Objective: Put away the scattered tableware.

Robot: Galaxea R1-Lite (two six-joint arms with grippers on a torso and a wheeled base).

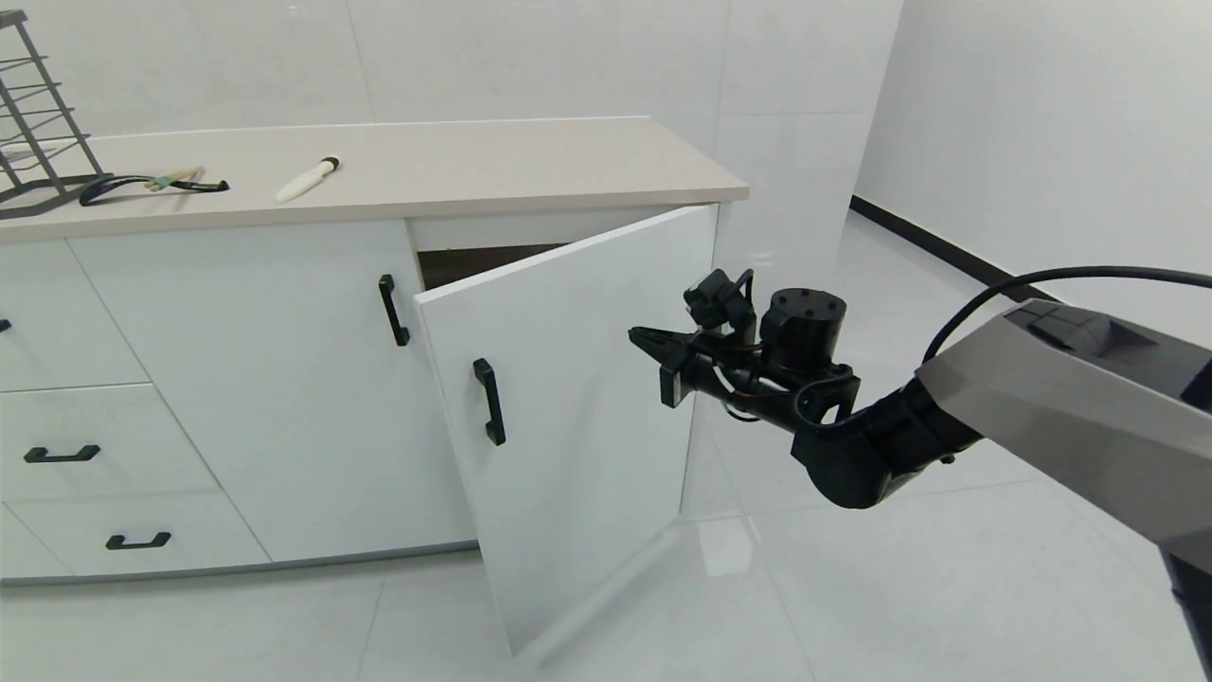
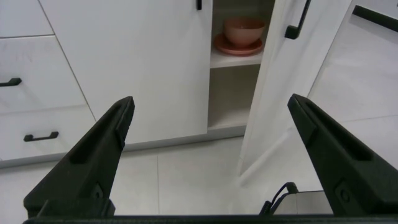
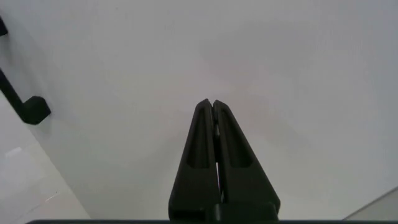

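Fingers pressed together on nothing, the right gripper (image 1: pixel 637 334) points at the face of the half-open cupboard door (image 1: pixel 568 426), apart from its black handle (image 1: pixel 490 402). The left gripper (image 2: pixel 211 102) is spread wide and empty, low before the cupboard, where a pink bowl (image 2: pixel 244 29) sits on a plate (image 2: pixel 231 48) on the shelf. On the counter (image 1: pixel 473 161) lie a white-handled utensil (image 1: pixel 308 178) and a black-looped tool (image 1: pixel 151 183), near a wire rack (image 1: pixel 38 114).
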